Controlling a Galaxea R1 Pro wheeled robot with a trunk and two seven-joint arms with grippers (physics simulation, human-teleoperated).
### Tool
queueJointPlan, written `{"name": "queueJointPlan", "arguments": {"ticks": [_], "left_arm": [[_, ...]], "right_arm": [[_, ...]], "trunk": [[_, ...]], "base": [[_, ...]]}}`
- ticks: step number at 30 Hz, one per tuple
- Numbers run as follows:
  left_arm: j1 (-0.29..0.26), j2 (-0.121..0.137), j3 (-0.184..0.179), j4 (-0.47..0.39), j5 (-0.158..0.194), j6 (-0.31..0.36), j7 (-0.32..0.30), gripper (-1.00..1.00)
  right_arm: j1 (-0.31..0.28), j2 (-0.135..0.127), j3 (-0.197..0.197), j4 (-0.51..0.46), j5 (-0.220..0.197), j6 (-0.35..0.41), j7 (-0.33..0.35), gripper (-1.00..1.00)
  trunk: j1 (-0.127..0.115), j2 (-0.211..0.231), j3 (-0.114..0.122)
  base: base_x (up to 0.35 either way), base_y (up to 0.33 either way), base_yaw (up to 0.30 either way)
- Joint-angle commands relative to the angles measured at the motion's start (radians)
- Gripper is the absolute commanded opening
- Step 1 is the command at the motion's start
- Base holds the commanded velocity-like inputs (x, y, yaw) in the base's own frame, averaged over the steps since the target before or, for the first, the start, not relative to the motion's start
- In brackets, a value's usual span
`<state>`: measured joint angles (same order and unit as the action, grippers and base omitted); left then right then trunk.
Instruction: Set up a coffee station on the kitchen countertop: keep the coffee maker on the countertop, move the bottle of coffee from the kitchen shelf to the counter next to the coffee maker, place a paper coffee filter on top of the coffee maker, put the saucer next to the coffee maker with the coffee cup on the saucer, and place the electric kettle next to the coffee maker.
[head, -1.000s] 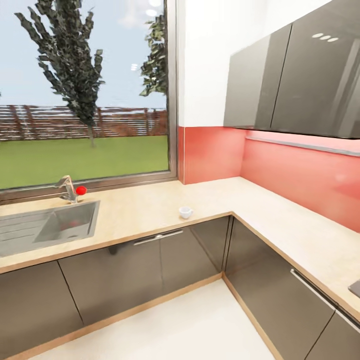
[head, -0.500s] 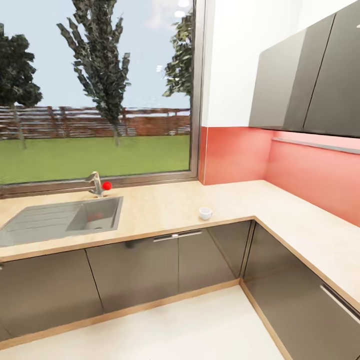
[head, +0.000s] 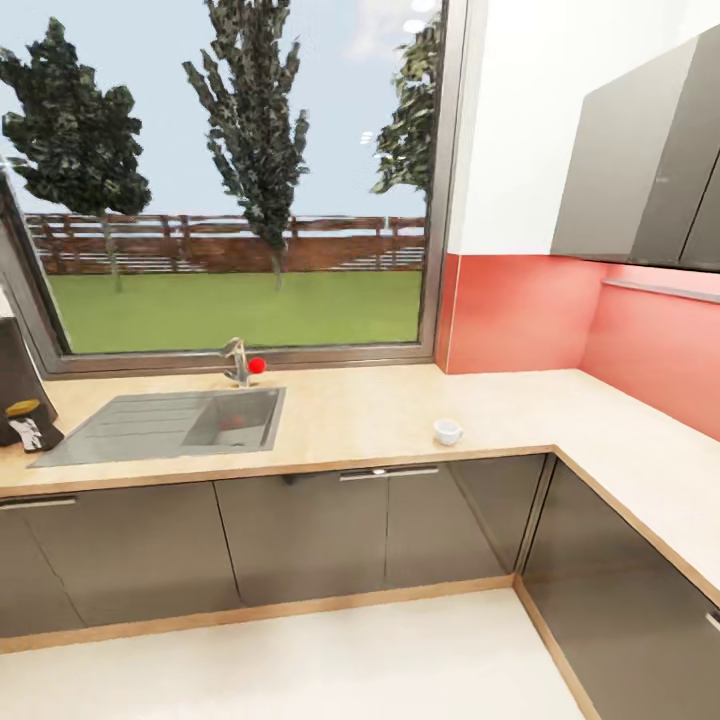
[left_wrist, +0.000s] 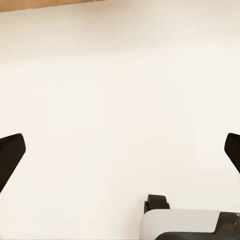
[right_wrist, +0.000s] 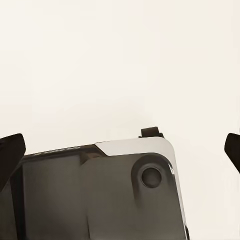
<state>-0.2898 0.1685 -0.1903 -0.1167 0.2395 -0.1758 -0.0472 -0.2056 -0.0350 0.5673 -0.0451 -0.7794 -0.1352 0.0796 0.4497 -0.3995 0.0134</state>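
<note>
A: Looking at an L-shaped countertop (head: 400, 420), running under the window (head: 230, 180) and turning along the red backsplash (head: 520, 315) on the right. Front edge staying clear above dark grey cabinets (head: 300, 530). Pale floor (head: 330, 660) lying open in the corner, giving room for the base.

B: Surface?

A: Steel sink (head: 170, 425) sitting left of centre, faucet (head: 237, 360) with a red knob standing behind it. Wide bare stretch of worktop lying between sink and corner.

B: Task items?

A: Coffee maker (head: 18, 375) showing partly at the far left edge, on the counter. Bottle of coffee (head: 27, 422) standing just in front of it, yellow cap up, beside the sink's drainer. Coffee cup (head: 447, 431) sitting alone near the front edge, well right of the sink.

B: Grippers?

A: Left gripper (left_wrist: 120, 155) hanging over the floor, fingers (left_wrist: 10, 155) spread wide, holding nothing. Right gripper (right_wrist: 120, 150) likewise spread and unloaded, pointing down at the robot base (right_wrist: 100, 195).
</note>
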Motion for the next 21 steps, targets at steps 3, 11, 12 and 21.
{"name": "queueJointPlan", "arguments": {"ticks": [3,11,12,21], "left_arm": [[-0.001,0.0,-0.008,0.002,0.01,-0.004,-0.003,1.0],[-0.001,0.001,-0.007,0.002,0.011,-0.004,-0.003,1.0],[-0.001,0.001,-0.007,0.002,0.011,-0.004,-0.003,1.0],[-0.001,0.002,-0.006,0.002,0.012,-0.004,-0.003,1.0]], "right_arm": [[0.0,0.0,0.006,0.001,-0.011,-0.003,0.005,1.0],[0.0,0.0,0.007,0.001,-0.011,-0.003,0.005,1.0],[0.0,0.0,0.008,0.001,-0.011,-0.003,0.005,1.0],[0.0,-0.002,0.007,0.001,-0.011,-0.003,0.005,1.0]], "trunk": [[0.0,-0.001,0.0],[0.0,-0.001,0.0],[0.0,-0.001,0.0],[0.0,-0.001,0.0]], "base": [[0.0,-0.245,0.278],[0.0,-0.263,0.278],[0.0,-0.266,0.278],[0.0,-0.188,0.138]]}}
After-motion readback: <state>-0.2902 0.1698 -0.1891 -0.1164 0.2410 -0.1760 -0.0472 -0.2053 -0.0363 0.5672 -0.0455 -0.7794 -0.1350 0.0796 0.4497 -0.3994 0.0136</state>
